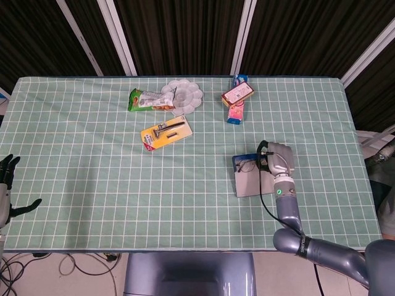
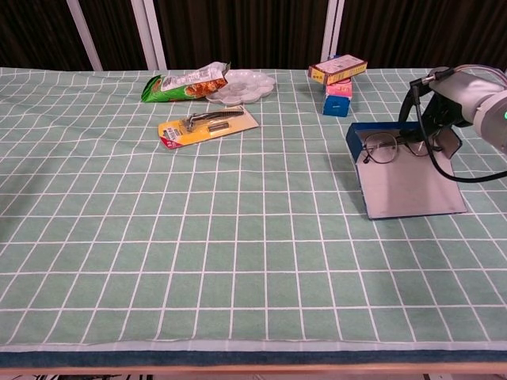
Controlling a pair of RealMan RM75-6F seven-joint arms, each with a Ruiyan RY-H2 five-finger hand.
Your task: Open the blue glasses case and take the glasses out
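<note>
While case (image 2: 404, 186) lies open, glasses (image 2: 386, 148) sit under right fingers (image 2: 428, 127).

Glasses (image 2: 386, 147) in open case (image 2: 408, 186), perhaps gripped

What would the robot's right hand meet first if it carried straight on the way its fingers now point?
The right hand points almost level over the open blue glasses case, so it would probably meet the case's raised back first, not the glasses. Whether it already touches them is unclear.
</note>
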